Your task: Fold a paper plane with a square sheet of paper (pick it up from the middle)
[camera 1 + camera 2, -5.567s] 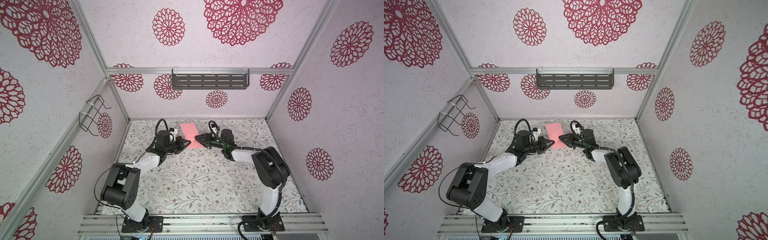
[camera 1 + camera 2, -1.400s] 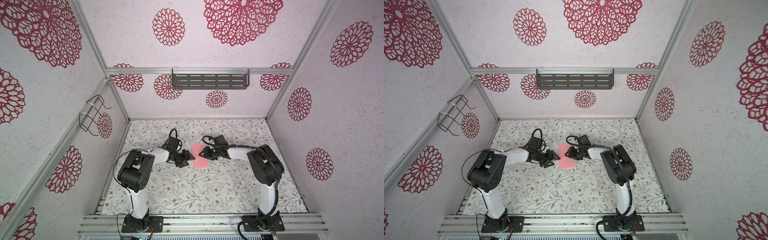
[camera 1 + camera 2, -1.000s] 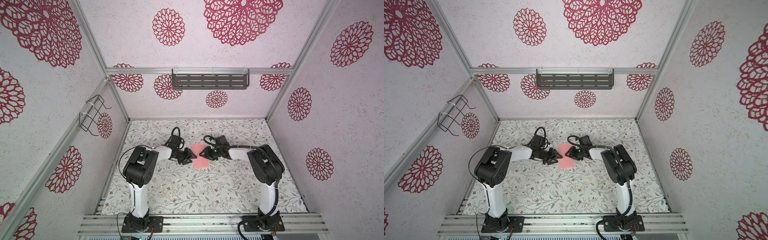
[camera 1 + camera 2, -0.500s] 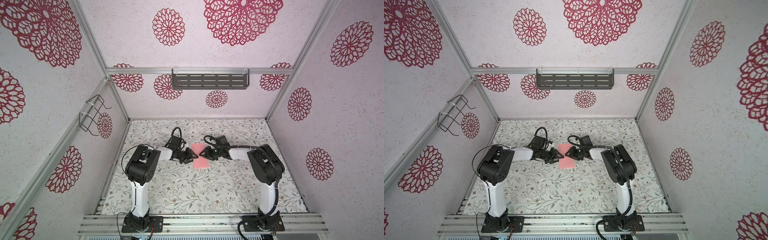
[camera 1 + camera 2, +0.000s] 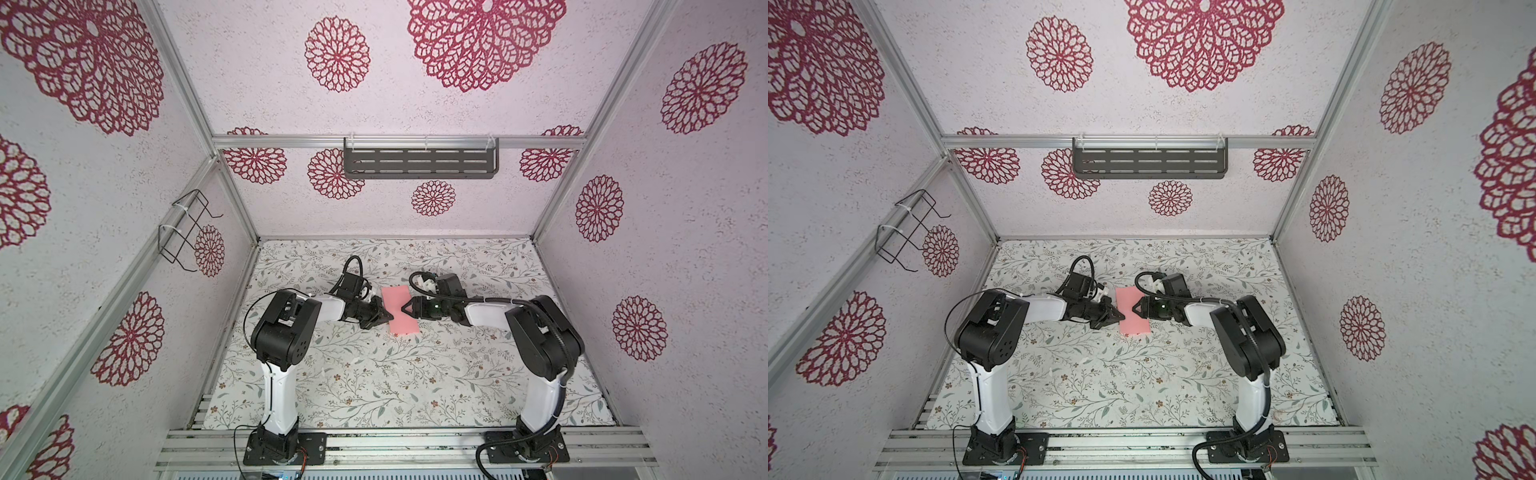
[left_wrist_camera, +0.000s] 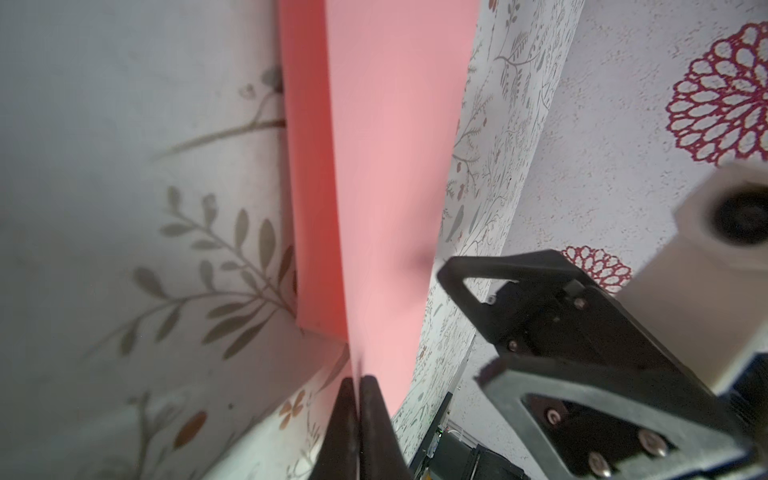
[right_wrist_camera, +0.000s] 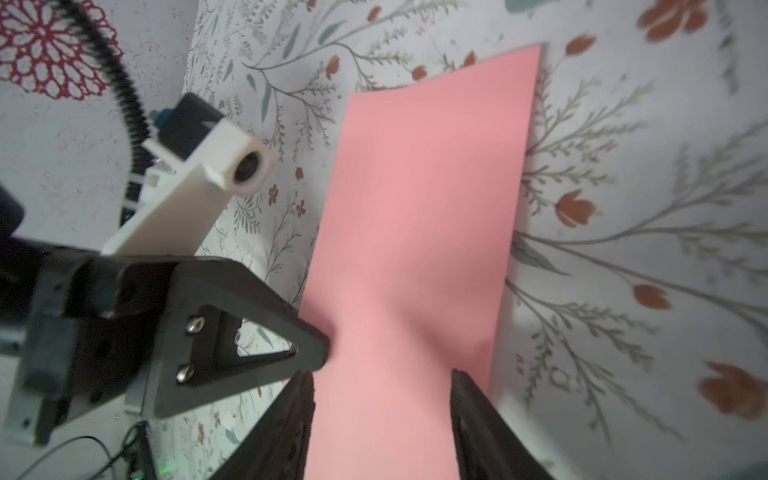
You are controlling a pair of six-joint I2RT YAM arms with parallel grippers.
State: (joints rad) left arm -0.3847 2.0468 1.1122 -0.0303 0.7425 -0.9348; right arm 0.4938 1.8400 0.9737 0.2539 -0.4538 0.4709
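The square sheet of paper (image 5: 395,297) (image 5: 1128,300) lies on the table as a salmon-pink folded rectangle in both top views. My left gripper (image 5: 389,318) (image 5: 1121,316) is shut on the near left edge of its upper layer. In the left wrist view the pinched flap (image 6: 390,166) rises off the lower layer (image 6: 307,208) from my left gripper (image 6: 358,380). My right gripper (image 5: 404,310) (image 5: 1135,308) stands open at the paper's right side. In the right wrist view the paper (image 7: 424,208) runs between the spread jaws of my right gripper (image 7: 380,378), untouched. No paper plane shape shows.
Floral cloth covers the table (image 5: 374,374). A dark slotted shelf (image 5: 419,163) hangs on the back wall and a wire rack (image 5: 187,230) on the left wall. Both arm bases stand on the front rail (image 5: 407,446).
My left gripper has closed on the paper's left edge over the last second. My right gripper has opened wider. Earlier the paper was held up in the air and was lowered to the table.
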